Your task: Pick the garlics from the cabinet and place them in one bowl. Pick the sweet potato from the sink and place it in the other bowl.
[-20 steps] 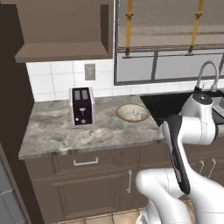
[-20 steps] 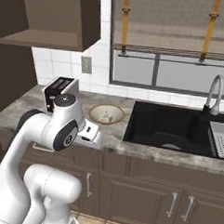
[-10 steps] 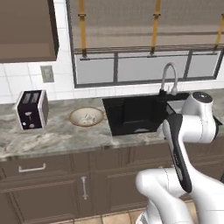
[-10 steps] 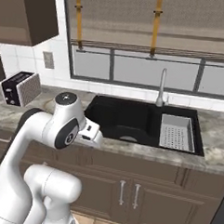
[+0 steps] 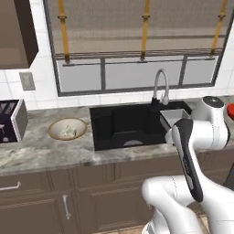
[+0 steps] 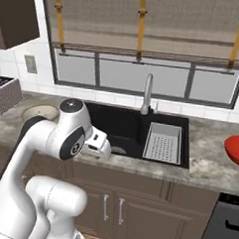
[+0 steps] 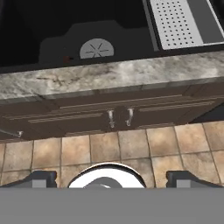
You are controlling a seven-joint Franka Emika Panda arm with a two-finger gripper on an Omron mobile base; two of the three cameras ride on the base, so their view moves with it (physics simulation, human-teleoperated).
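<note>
Sweet potato: not made out; a faint reddish speck in the sink (image 7: 65,30) beside the drain may be it, cannot confirm. Base has driven right: toaster (image 5: 11,121) and tan bowl (image 5: 67,128), a second ago centred, now sit at left; sink centred, tray (image 6: 163,142) in its right half, red bowl (image 6: 236,150) entering at right. Garlics appear already in tan bowl. End effector (image 7: 109,177) spread, empty, above the floor before the table edge. Judged: sink pick comes next.
</note>
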